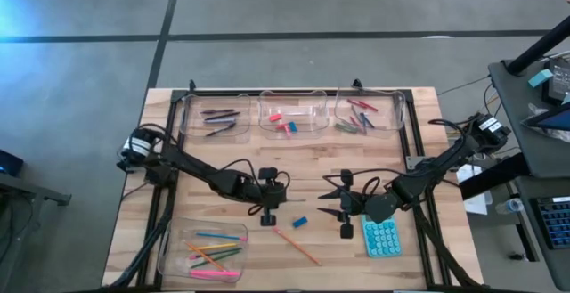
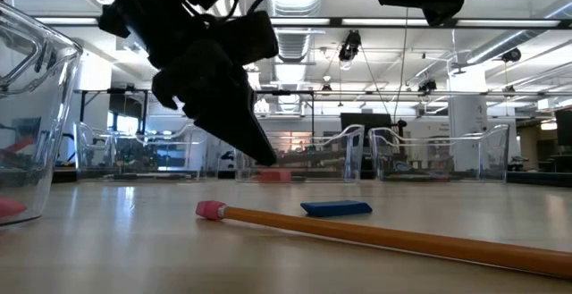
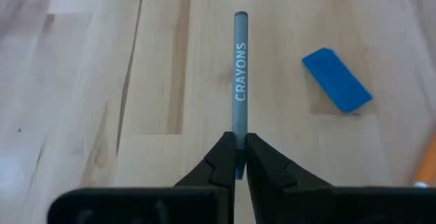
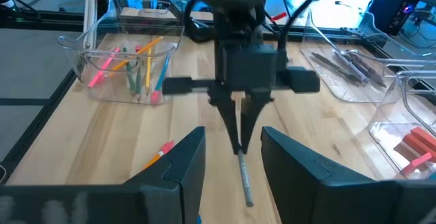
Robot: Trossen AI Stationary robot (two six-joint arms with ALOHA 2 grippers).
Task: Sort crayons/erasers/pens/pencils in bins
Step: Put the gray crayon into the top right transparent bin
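Grey and slender, a crayon (image 3: 240, 74) with white lettering down its side stuck out from the left gripper (image 3: 239, 157), whose two dark fingers were pressed together on one end of it. That gripper hung over the middle of the wooden table (image 1: 178, 195), tilted down toward the boards. Just beside it lay a blue eraser (image 1: 299, 222), and next to that a long orange pencil (image 1: 297, 246) with a pink tip, loose on the wood.

Facing it from the other side, the right gripper (image 1: 346, 206) hovered near the teal calculator (image 1: 380, 237), its fingers (image 4: 182, 157) spread partway with nothing between them.

Along the far edge stood three clear bins: one with dark pens (image 1: 219, 119), the middle one (image 1: 294, 106) with pink and blue erasers, and the third with crayons (image 1: 359, 118). A fourth bin (image 1: 175, 248) at the near left corner held a bundle of bright pencils.
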